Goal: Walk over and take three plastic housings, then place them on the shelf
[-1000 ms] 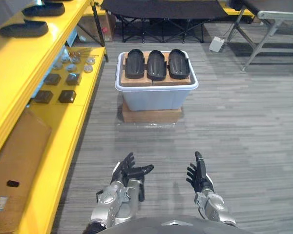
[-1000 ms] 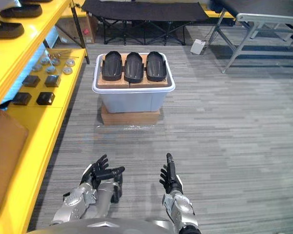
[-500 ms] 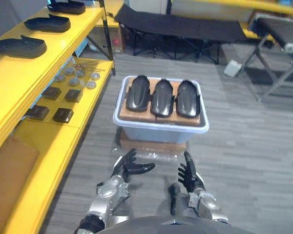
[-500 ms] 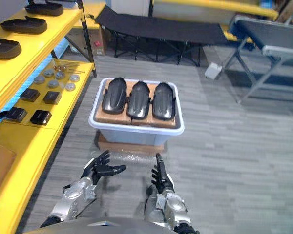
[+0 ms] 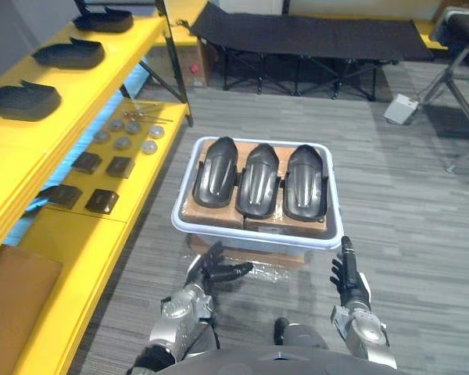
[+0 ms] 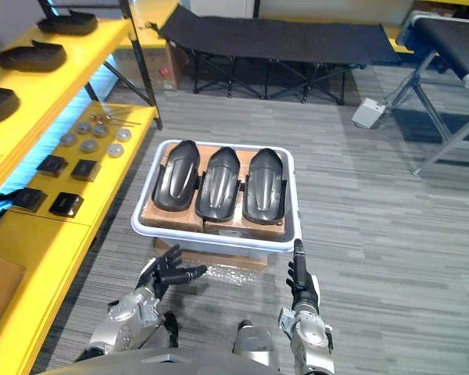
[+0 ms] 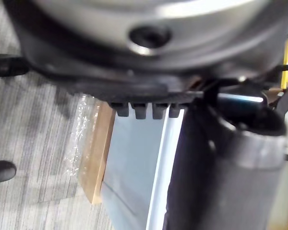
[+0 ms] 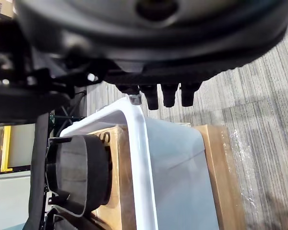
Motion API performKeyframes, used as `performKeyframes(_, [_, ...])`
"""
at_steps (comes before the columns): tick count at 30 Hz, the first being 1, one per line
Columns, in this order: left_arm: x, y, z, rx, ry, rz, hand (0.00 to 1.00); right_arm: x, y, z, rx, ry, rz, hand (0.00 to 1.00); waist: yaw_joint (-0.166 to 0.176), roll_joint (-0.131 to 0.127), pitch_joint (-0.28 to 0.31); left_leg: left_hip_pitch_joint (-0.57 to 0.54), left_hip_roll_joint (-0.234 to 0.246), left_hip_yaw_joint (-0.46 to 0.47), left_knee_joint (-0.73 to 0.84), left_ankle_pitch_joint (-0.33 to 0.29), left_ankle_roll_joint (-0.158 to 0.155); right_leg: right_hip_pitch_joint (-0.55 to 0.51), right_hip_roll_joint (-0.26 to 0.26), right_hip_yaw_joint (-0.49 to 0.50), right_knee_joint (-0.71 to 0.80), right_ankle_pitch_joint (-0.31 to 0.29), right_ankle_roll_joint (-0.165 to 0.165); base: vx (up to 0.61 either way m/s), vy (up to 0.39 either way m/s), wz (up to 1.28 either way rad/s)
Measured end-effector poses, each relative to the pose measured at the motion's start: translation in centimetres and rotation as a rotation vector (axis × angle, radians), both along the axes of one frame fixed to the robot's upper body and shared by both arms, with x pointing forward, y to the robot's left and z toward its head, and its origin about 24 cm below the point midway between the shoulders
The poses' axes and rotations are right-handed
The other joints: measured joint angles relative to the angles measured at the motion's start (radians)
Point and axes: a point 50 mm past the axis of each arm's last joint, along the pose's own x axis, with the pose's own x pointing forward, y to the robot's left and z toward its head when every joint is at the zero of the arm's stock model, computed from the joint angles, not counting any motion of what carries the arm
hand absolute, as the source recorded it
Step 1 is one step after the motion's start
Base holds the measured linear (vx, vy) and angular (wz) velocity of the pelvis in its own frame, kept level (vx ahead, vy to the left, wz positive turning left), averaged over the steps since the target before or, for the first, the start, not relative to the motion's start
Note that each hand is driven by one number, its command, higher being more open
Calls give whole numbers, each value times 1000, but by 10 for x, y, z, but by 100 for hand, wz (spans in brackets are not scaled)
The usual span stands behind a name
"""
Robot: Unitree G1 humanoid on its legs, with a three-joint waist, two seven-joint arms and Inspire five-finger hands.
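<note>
I had the bin (image 5: pixel 254 233) dead ahead on the floor, sat on a flat cardboard box (image 5: pixel 291 257) w/ plastic wrap on it. Three black plastic housings lay side by side in the bin on cardboard boxes (image 5: pixel 209 218), running front to back: left housing (image 5: pixel 216 170), middle housing (image 5: pixel 259 180), right housing (image 5: pixel 306 181). Each was tight beside the next; couldn't tell if they touched. Neither hand held one.

L hand (image 5: pixel 204 276) hung at the bin's front left corner, below the rim, fingers fanned apart, thumb out toward the box, gripping nothing. R hand (image 5: pixel 351 287) was at the bin's front right corner, fingers straight & spread apart, pointing up toward the rim, also empty. In the R wrist view its fingertips (image 8: pixel 170 98) were close to the bin's white rim.

A yellow shelf (image 5: pixel 86 86) ran along the bin's left side, w/ three more black shells (image 5: pixel 66 55) on the top tier, and small black blocks (image 5: pixel 102 201) & round discs (image 5: pixel 125 133) on the lower tier. A black cot (image 5: pixel 313 31) stood behind the bin.
</note>
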Motion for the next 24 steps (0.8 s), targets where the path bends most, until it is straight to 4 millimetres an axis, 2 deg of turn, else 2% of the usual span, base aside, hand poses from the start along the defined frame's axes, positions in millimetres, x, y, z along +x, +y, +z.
performKeyframes(3, [-2, 5, 2, 12, -14, -8, 100, -16, 11, -1, -7, 21, 86, 0, -12, -1, -5, 44, -21, 22, -75, 18, 9, 15, -8, 11, -31, 6, 10, 107, 48, -13])
performKeyframes(7, [0, 1, 8, 8, -52, -33, 100, -31, 31, 4, 39, -2, 173, 0, -25, 0, -6, 61, -30, 27, -103, 22, 11, 29, -12, 10, -51, 8, 15, 72, 25, 0])
performKeyframes(9, [0, -2, 11, -15, -69, -20, 100, -37, 44, 15, 60, -58, 193, 0, -36, -5, -12, 62, -29, 31, -109, 22, 11, 31, -12, 11, -60, 9, 17, 16, 3, -2])
performKeyframes(11, [-2, -4, 11, -13, -72, -13, 100, -36, 47, 24, 66, -98, 193, 0, -51, -9, -14, 71, -29, 42, -122, 27, 10, 32, -11, 13, -60, 9, 17, 4, 5, -7])
performKeyframes(13, [-13, -5, 5, -15, -42, -3, 100, -37, 46, 40, 58, -165, 182, 0, -56, -18, -20, 105, -25, 73, -138, 27, 9, 42, -7, 36, -60, 9, 17, -8, 12, -31])
performKeyframes(18, [-29, 1, -3, -34, 16, 65, 100, -33, 38, 67, 48, -307, 157, 0, -78, -39, -34, 111, -19, 97, -143, 23, 3, 35, -5, 55, -60, 10, 18, -35, 9, -16])
performKeyframes(21, [-35, 2, -5, -39, 34, 92, 100, -25, 29, 87, 45, -414, 110, 0, -76, -37, -44, 107, -17, 115, -145, 17, 1, 20, -1, 73, -63, 14, 24, -31, 8, -17])
performKeyframes(24, [-36, 2, -2, -44, 22, 103, 100, -21, 23, 98, 39, -467, 98, 0, -76, -36, -57, 106, -18, 115, -144, 18, 2, 20, -2, 73, -63, 17, 26, -3, 2, -1])
